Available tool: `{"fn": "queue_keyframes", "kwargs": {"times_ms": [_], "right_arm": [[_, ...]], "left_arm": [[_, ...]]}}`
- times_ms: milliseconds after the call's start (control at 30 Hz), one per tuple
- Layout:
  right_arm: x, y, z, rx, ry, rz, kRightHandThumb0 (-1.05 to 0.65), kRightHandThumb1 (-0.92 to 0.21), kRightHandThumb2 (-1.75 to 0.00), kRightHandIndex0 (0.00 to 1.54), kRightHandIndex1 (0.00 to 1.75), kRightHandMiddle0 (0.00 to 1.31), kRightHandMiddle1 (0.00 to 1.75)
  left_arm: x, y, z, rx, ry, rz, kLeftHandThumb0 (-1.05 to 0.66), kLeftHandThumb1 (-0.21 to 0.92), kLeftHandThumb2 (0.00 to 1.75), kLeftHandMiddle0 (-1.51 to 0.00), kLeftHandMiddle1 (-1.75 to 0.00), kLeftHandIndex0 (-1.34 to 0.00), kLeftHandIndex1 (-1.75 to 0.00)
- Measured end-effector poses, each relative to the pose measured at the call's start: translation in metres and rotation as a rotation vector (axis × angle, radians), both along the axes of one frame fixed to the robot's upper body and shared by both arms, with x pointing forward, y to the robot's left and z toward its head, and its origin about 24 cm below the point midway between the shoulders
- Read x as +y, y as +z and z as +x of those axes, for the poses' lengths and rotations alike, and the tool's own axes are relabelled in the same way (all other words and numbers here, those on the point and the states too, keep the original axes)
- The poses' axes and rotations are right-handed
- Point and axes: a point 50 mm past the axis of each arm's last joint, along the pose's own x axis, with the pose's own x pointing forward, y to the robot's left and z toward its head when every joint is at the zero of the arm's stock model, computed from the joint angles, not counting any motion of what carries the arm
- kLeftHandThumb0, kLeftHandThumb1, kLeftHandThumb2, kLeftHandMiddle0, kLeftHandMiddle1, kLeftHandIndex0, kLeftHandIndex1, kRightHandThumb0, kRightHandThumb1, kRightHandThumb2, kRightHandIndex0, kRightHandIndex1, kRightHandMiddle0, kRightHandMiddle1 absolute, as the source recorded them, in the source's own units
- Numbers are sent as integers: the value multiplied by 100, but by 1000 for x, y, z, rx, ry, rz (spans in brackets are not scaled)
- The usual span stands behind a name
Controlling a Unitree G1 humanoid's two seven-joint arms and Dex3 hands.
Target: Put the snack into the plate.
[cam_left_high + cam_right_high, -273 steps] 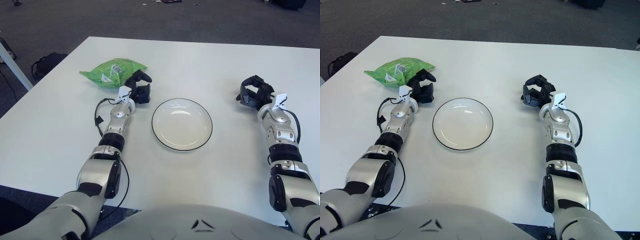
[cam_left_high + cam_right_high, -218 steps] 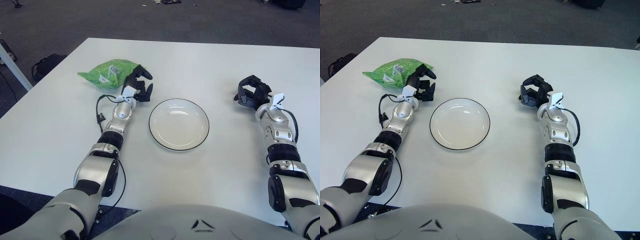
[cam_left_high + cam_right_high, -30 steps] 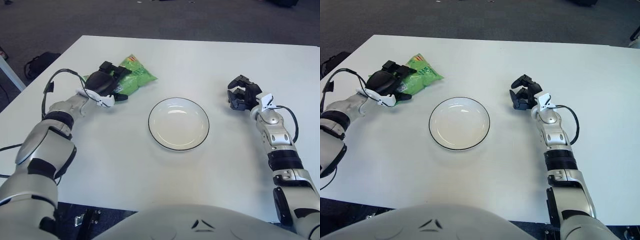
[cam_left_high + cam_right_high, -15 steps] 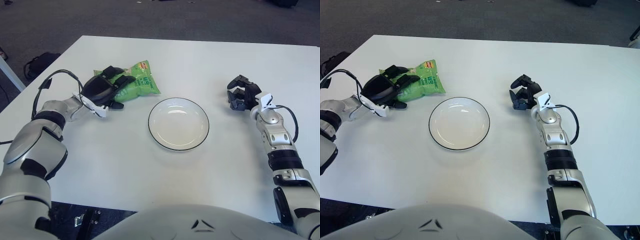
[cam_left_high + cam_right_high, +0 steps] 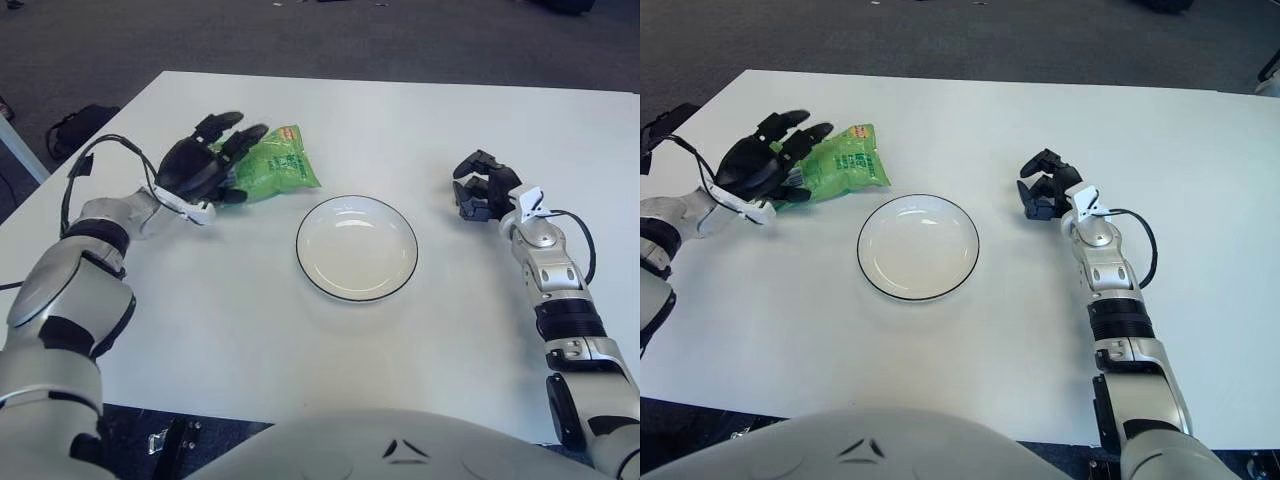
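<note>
A green snack bag [image 5: 272,170] lies flat on the white table, just up and left of the white black-rimmed plate [image 5: 357,247], which holds nothing. My left hand [image 5: 205,160] sits over the bag's left end with its dark fingers spread out; it grips nothing. The bag's left part is hidden under that palm. My right hand [image 5: 482,187] shows to the right of the plate, fingers curled, holding nothing.
The white table [image 5: 330,350] spans the view, with dark carpet beyond its far edge. A cable [image 5: 100,160] loops from my left wrist. A dark bag [image 5: 78,125] lies on the floor to the left of the table.
My left hand's fingers have opened and lifted off the snack bag, which it had been holding and sliding rightward toward the plate. The right hand has stayed put.
</note>
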Motion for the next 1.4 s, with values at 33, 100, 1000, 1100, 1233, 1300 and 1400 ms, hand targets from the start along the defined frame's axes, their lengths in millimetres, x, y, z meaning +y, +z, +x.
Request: {"fn": "queue_keyframes", "kwargs": {"times_ms": [33, 100, 1000, 1100, 1233, 1300, 1400], "right_arm": [[0, 0, 0, 0, 2, -5, -1, -39, -123, 60, 169, 31, 175], [1, 0, 1, 0, 5, -9, -1, -40, -122, 60, 169, 31, 175], [5, 3, 3, -2, 26, -73, -1, -48, -113, 46, 172, 30, 175], [5, 4, 3, 1, 25, -78, -1, -51, -110, 39, 174, 33, 175], [6, 5, 4, 0, 28, -92, -1, -52, -109, 36, 174, 34, 175], [7, 5, 4, 2, 29, -98, -1, -52, -109, 36, 175, 34, 175], [8, 5, 4, 5, 30, -101, -1, -50, -111, 46, 172, 27, 175]], "left_arm": [[-3, 3, 0, -23, -14, -18, -104, 92, 88, 0, -10, 0, -6], [-7, 8, 1, -69, -26, -57, -104, 92, 86, 0, -5, 0, -3], [-32, 16, 12, 27, 301, -318, -105, 92, 54, 0, 0, 0, 0], [-34, 15, 13, 115, 318, -335, -105, 92, 55, 0, 0, 0, 0], [-39, 15, 15, 233, 350, -301, -105, 92, 57, 0, 0, 0, 0], [-41, 15, 16, 288, 375, -268, -105, 92, 58, 0, 0, 0, 0], [-44, 15, 18, 352, 411, -227, -105, 92, 61, 0, 0, 0, 0]]}}
